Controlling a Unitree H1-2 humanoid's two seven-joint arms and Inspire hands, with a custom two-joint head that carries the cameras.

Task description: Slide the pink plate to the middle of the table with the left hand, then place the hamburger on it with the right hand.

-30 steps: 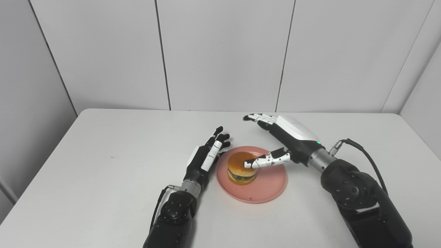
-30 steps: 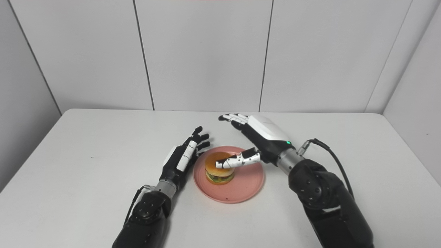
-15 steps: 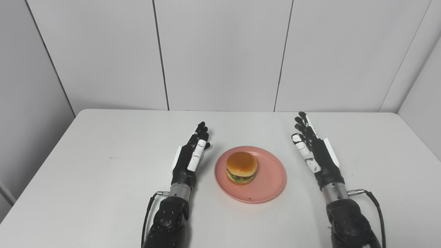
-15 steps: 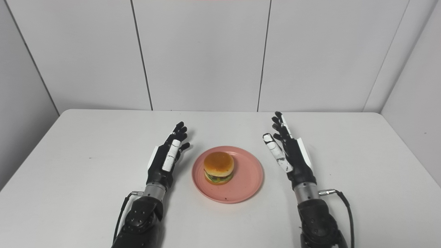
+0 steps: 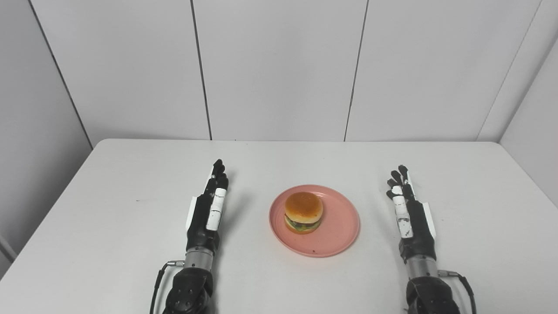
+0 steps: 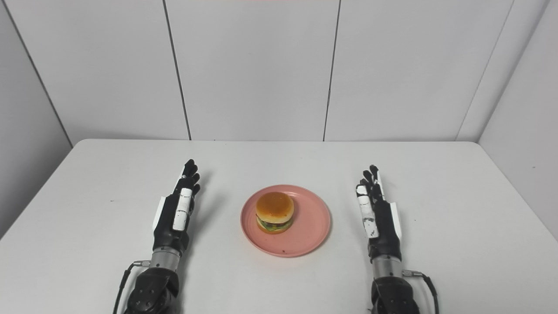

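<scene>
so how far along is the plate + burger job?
Looks done. The pink plate sits near the middle of the table, and the hamburger stands upright on it, a little left of centre. Nothing is in hand: the left hand and right hand are both open, on either side of the plate, touching neither. Nothing visibly left.

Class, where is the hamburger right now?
The hamburger sits on the pink plate, left of its middle, mid-table between the open left hand and right hand.

1 pink plate (image 5: 338, 235), 1 hamburger (image 5: 304, 212), 2 hands: left hand (image 5: 205, 213), right hand (image 5: 412, 218)
</scene>
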